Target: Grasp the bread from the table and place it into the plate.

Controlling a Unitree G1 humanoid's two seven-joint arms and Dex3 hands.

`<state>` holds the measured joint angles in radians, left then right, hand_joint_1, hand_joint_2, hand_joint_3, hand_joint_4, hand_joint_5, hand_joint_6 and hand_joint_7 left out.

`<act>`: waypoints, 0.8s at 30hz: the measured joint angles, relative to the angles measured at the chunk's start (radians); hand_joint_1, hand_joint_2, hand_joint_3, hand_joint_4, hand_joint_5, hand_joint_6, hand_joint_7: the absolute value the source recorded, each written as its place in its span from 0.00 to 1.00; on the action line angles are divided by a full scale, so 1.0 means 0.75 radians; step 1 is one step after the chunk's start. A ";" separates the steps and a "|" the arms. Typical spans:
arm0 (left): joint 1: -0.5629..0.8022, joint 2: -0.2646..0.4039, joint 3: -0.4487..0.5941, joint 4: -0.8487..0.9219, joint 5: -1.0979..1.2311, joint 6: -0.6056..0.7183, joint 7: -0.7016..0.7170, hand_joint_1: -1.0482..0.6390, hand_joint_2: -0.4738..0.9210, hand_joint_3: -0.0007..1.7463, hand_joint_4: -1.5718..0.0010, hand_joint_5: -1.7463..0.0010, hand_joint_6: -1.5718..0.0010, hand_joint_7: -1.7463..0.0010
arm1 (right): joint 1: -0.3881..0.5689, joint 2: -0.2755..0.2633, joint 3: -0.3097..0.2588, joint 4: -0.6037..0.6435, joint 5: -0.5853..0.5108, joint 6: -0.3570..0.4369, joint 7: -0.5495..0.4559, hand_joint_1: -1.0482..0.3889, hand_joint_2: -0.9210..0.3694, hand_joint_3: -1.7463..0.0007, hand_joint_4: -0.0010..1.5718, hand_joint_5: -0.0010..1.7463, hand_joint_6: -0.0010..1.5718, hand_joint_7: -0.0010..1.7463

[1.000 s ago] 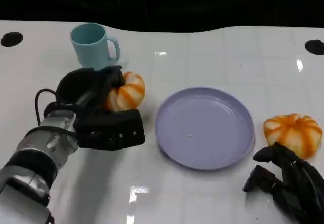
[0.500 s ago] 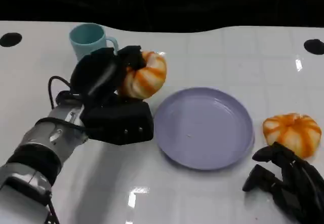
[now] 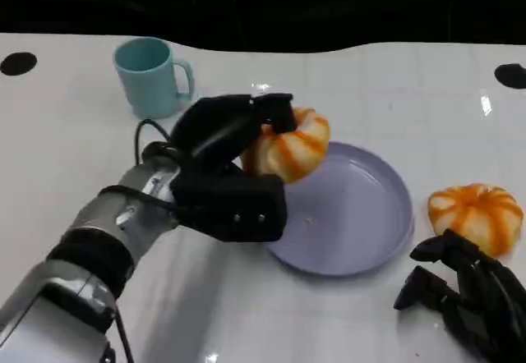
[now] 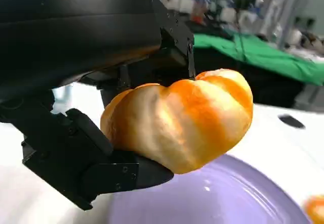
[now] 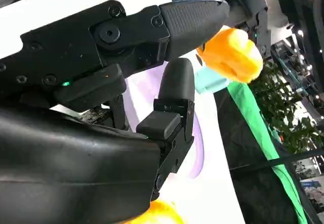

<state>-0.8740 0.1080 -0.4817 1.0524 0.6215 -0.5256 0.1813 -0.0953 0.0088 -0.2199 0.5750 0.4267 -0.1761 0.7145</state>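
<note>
The bread (image 3: 289,144), a round orange-and-cream striped bun, is held in the left hand (image 3: 233,170) and is lifted clear of the desk (image 3: 82,141). It is seen over the plate's (image 3: 362,232) rim, on the side nearest the cup (image 3: 152,75). In the left wrist view the bread (image 4: 179,120) is carried above the purple surface of the plate (image 4: 238,198), apart from it, with no contact between the two.

The left hand is closed around the bread: fingers (image 3: 267,108) are wrapped over its top on the side toward the cup, and a thick lower part of the hand (image 3: 238,207) is set beneath and beside it. In the left wrist view a black finger (image 4: 121,173) is pressed under the bread and the shell of the hand is laid over its upper side, so that the bun is clamped between them.

The right hand (image 3: 468,297) is held low above the desk, beyond the plate's far side from the cup, with its fingers curled in and nothing held in them. A second bread (image 3: 477,215) of the same kind is lying on the desk just beside the right hand, beyond it and to the right of the plate's edge; whether the fingertips touch it cannot be told. In the right wrist view the held bread (image 5: 233,54) is seen beyond the right hand's fingers (image 5: 172,97), next to the cup (image 5: 210,82).
</note>
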 measured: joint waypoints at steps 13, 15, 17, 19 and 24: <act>-0.090 -0.115 -0.052 0.099 0.031 0.037 -0.027 0.54 0.71 0.64 0.45 0.00 0.56 0.00 | 0.006 0.000 -0.001 -0.018 0.010 0.032 0.001 0.37 0.00 0.88 0.43 0.85 0.39 0.67; -0.105 -0.122 -0.059 0.118 0.046 0.047 -0.027 0.54 0.72 0.61 0.46 0.00 0.56 0.04 | 0.006 0.000 -0.001 -0.019 0.009 0.033 0.000 0.37 0.00 0.87 0.43 0.85 0.39 0.67; -0.109 -0.128 -0.060 0.136 0.049 0.047 -0.027 0.54 0.73 0.60 0.46 0.00 0.55 0.06 | 0.006 0.000 -0.001 -0.018 0.009 0.033 0.003 0.37 0.00 0.87 0.43 0.85 0.39 0.67; -0.109 -0.135 -0.060 0.149 0.050 0.047 -0.027 0.54 0.74 0.60 0.46 0.00 0.55 0.07 | 0.006 0.000 -0.001 -0.017 0.010 0.033 0.007 0.37 0.00 0.87 0.43 0.85 0.39 0.67; -0.114 -0.139 -0.054 0.165 0.039 0.046 -0.072 0.43 0.96 0.26 0.68 0.48 0.68 0.73 | 0.005 0.000 -0.001 -0.016 0.008 0.032 0.011 0.37 0.00 0.87 0.43 0.85 0.38 0.67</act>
<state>-0.9592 0.0040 -0.5222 1.1759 0.6511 -0.4912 0.1272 -0.0912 0.0091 -0.2207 0.5633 0.4331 -0.1520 0.7230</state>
